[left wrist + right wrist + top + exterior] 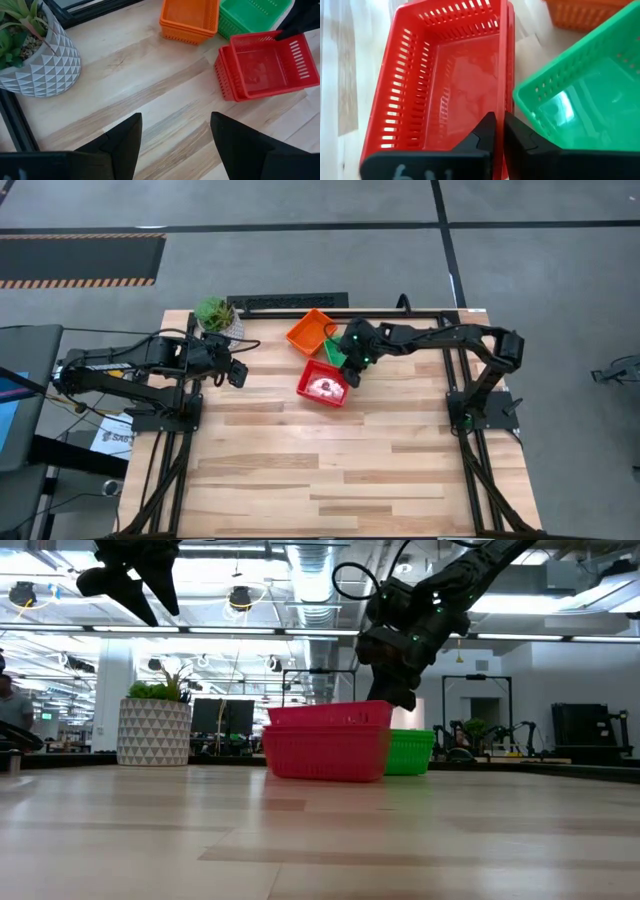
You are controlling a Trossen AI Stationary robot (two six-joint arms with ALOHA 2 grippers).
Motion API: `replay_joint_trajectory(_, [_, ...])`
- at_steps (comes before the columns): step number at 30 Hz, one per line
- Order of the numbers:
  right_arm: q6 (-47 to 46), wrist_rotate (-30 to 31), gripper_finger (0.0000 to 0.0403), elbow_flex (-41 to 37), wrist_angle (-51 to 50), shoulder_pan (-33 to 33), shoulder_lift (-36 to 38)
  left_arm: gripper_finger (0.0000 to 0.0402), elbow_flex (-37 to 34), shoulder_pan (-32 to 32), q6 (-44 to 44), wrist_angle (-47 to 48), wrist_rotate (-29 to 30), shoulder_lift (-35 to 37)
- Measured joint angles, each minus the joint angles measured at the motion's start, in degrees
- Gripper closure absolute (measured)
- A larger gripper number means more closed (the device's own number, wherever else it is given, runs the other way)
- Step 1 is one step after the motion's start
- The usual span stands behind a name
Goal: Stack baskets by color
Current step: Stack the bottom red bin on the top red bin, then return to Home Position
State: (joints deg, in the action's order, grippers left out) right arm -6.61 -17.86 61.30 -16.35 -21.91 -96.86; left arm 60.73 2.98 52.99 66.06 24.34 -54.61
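A red basket (455,75) sits askew and slightly tilted inside another red basket (225,75), mid-table toward the far edge. My right gripper (499,131) is at its far right corner, shut on its wall. Right beside it stands a green basket (580,100), partly hidden by the gripper in the high view. An orange stack (312,330) rests farther back. My left gripper (172,135) hangs open above bare table near the plant, well left of the baskets. My right gripper has the top red basket's side wall (503,100) near a corner, one finger inside the basket and one outside, in the gap to the green basket. The fingers slant down from the far right. The basket rests nested in the lower red one, tilted (330,715).
A green plant in a white patterned pot (216,315) stands at the far left corner, close to my left gripper. A dark frame rail (290,301) runs along the far edge. Bare wood (330,470) fills the near half of the table.
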Motion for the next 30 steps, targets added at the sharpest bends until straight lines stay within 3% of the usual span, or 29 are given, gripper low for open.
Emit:
replay_joint_trajectory(7, [1.1,0.0,0.0335,0.0,-1.1,0.1,0.0,0.0178,0.0,0.0,0.0,0.0,0.0,0.0])
replay_joint_trajectory(18, [-1.0,-0.1,0.0257,2.2,-2.1,-0.4,1.1,0.0178,0.0,0.0,0.0,0.0,-1.0,0.0])
replay_joint_trajectory(24, [-2.4,-0.3,0.0229,8.5,-5.3,-1.9,8.0,0.0178,0.0,0.0,3.3,0.0,-3.7,0.0])
replay_joint_trajectory(30, [-1.0,-0.3,0.0224,13.9,-9.1,-4.2,21.1,0.0178,0.0,0.0,10.0,0.0,-8.9,0.0])
